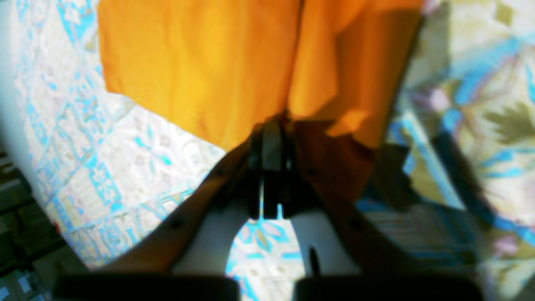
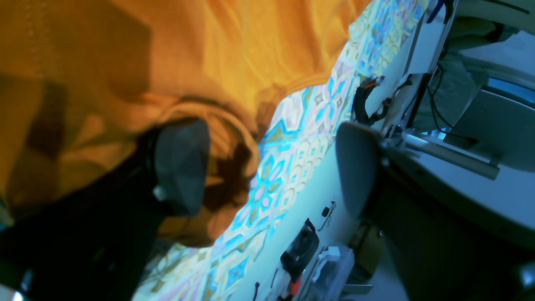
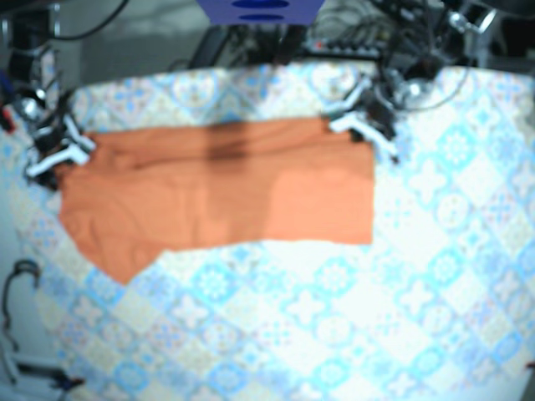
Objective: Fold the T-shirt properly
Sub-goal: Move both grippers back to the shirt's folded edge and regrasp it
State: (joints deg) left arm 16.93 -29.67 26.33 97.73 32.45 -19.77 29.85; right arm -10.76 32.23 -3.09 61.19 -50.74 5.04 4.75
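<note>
Orange T-shirt (image 3: 217, 188) lies flat across the blue tile-print tablecloth (image 3: 334, 317). Left gripper (image 1: 271, 140) clenched on one far corner; right gripper (image 2: 267, 165) spread wide at the collar end. I'd pinch right first, then carry both corners level.

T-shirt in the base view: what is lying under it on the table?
Around the orange T-shirt the blue patterned tablecloth shows on every side, so it likely continues beneath. Anything else under the shirt is covered by the fabric and cannot be seen.
</note>
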